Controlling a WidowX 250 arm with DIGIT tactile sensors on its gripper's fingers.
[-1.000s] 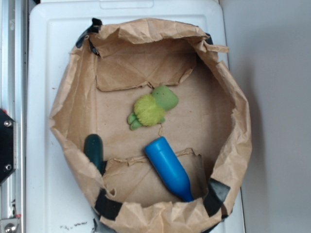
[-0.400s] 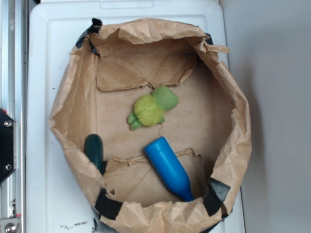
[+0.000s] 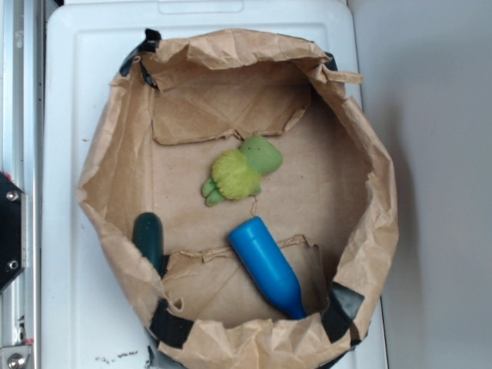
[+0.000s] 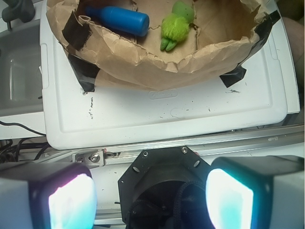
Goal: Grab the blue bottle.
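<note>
Wrist view shows my fingers [image 4: 150,200] spread wide outside the bag [image 4: 157,59]; reaching in, I could snag its rim near the bottle [image 4: 117,19].

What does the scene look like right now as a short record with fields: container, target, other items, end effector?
container: crumpled brown paper bag opened wide on a white plastic lid
target: blue bottle lying on its side inside the bag, narrow neck toward the bag wall
other items: green plush toy mid-bag; dark green bottle at the bag's edge
end effector: open, outside the bag, holding nothing
</note>
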